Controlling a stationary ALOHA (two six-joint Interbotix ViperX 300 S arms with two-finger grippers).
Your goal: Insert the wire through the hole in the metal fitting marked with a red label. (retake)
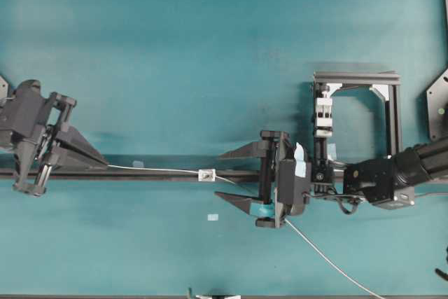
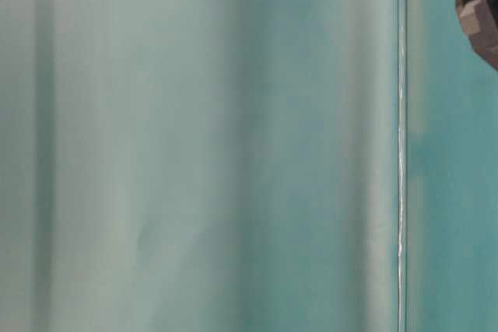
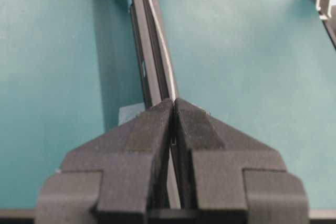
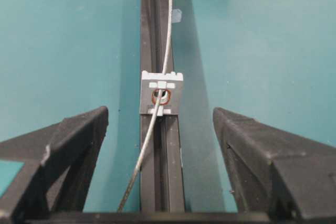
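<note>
Along the black rail (image 1: 161,174) across the tabletop, the metal fitting (image 1: 206,174) sits mid-rail with the wire (image 1: 157,169) seemingly passing through its hole (image 4: 161,96). The left gripper (image 1: 105,165) pinches the wire's end toward the left edge. The right gripper (image 1: 227,177) stands wide apart, straddling the rail just right of the fitting.

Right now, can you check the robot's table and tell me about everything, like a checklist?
Surface: teal table crossed by a black rail.
Job's things: wire passes through the hole of the metal fitting on the rail.
Clutter: pale tape scraps.
Grippers: left gripper shut on the wire; right gripper open around the fitting, not touching.
Cables: black cable by the right arm.
Surroundings: black frame.
</note>
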